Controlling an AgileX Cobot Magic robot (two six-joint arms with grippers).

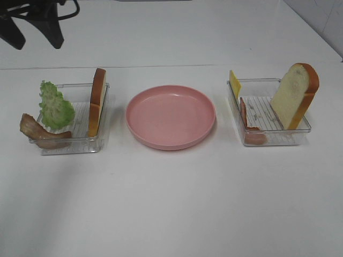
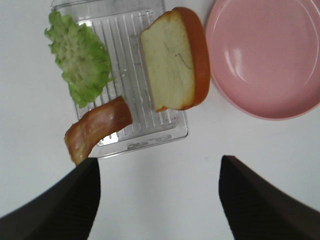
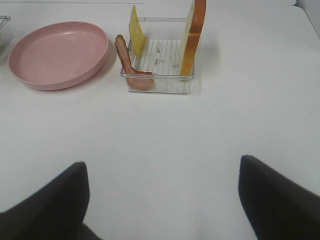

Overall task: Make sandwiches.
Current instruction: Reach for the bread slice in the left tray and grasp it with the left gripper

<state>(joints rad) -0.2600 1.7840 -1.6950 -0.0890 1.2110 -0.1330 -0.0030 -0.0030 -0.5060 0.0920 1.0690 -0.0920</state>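
The sandwich parts stand apart in two clear trays. The left tray (image 1: 80,144) holds green lettuce (image 1: 53,104), a bacon strip (image 1: 40,131) hanging over its edge and an upright bread slice (image 1: 97,101). The right tray (image 1: 278,140) holds yellow cheese (image 1: 235,84), a ham strip (image 1: 251,126) and a leaning bread slice (image 1: 295,95). My left gripper (image 2: 160,200) is open and empty high above the left tray (image 2: 150,135). My right gripper (image 3: 162,200) is open and empty, well short of the right tray (image 3: 160,85).
A round pink plate (image 1: 171,144) sits bare between the trays; it also shows in the left wrist view (image 2: 265,55) and the right wrist view (image 3: 57,52). A dark arm part (image 1: 35,24) hangs at the top left. The white table's back edge runs behind the trays.
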